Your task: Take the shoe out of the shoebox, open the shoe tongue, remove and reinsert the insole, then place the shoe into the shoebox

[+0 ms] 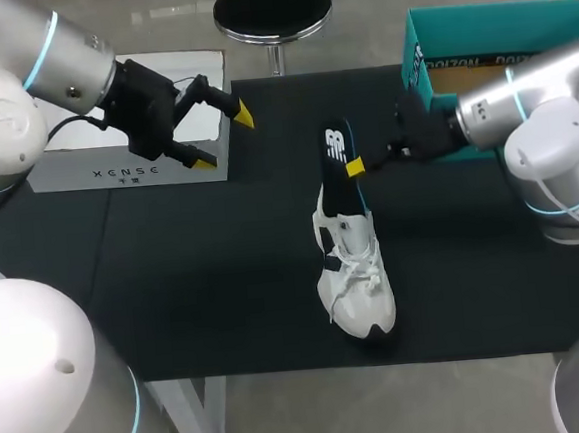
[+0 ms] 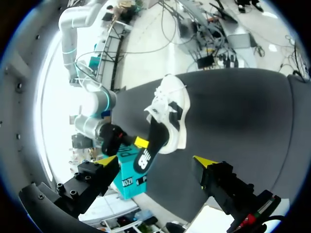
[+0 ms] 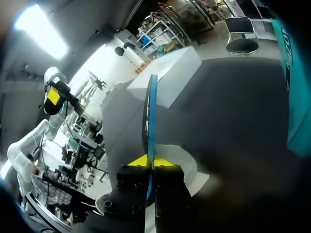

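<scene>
You're in the insole part of the job here. The right hand (image 1: 358,166) is pinched shut on the insole (image 1: 339,172), 1 yellow tip on each face. The insole stands nearly on end, with its lower end down in the collar of the shoe (image 1: 355,282). The shoe sits on its sole, as far as I can tell, in the middle of the desk (image 1: 175,286). Its toe points toward the robot's side, the laces are loose, and it's well apart from the teal shoebox (image 1: 436,34) at the far right. These shots don't show whether the insole is coming out or going back in, so treat it as half-seated.

The left hand (image 1: 223,138) is spread wide with nothing in it. It hangs by the corner of the white box (image 1: 115,170) at the far left, well away from the shoe. That's the bit I'd fix. Nothing is pinning the shoe, so any drag on the insole will probably slide it or tip it.

My take is to bring the left hand over to brace the heel or hold the tongue back. Then run the insole along the line of the shoe without twisting it. In the right wrist view the tips grip only a thin edge of the insole (image 3: 150,121), so go slow or it may slip or fold.
</scene>
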Tool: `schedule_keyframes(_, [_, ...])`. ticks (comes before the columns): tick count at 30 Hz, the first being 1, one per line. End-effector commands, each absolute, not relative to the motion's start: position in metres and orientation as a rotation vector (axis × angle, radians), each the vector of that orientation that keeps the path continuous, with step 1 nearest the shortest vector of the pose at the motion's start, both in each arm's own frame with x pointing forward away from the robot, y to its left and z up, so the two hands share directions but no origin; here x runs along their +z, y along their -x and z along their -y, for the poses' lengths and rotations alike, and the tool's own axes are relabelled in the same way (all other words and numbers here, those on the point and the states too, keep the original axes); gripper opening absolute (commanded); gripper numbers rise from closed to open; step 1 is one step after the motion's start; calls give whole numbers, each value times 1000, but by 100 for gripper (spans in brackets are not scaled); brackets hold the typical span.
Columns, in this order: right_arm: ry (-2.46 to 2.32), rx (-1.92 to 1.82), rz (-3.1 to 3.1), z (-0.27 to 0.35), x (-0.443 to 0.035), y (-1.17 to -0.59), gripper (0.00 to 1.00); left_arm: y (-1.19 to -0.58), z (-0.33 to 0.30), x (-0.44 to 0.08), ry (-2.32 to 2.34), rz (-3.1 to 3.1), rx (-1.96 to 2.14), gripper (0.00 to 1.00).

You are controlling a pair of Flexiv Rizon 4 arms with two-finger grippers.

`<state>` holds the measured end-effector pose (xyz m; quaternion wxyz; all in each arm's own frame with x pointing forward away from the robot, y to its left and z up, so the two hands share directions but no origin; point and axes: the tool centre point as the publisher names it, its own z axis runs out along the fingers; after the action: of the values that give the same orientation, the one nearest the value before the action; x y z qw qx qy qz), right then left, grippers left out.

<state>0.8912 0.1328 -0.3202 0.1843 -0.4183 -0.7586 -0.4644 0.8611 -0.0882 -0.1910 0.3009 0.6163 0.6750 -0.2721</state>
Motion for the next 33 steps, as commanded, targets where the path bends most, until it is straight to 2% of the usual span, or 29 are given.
schedule_keyframes(1, [1182, -1301, 2131, -135, -328, -887, 0, -861, 88, -191, -1637, -1792, -719, 100])
schedule_keyframes(18, [1200, -1247, 2068, -135, -349, -844, 0, -861, 88, -191, -1637, -1792, -719, 100])
schedule_keyframes(25, [1197, -1246, 2061, -136, -350, -845, 0, -861, 88, -191, -1637, -1792, -719, 100])
schedule_keyframes(26, [1197, -1248, 2063, -136, -347, -847, 6, -861, 88, -191, -1637, -1792, -719, 100])
schedule_keyframes(27, [1195, -1251, 2069, -135, -345, -850, 21, -861, 88, -191, -1637, -1792, -719, 100])
schedule_keyframes(28, [1193, -1253, 2076, -135, -344, -852, 29, -861, 88, -191, -1637, -1792, -719, 100])
schedule_keyframes(30, [1194, -1259, 2086, -133, -341, -857, 36, -861, 88, -191, -1637, -1792, -719, 100])
schedule_keyframes(33, [1192, -1265, 2100, -131, -337, -863, 38, -861, 88, -191, -1637, -1792, -719, 100])
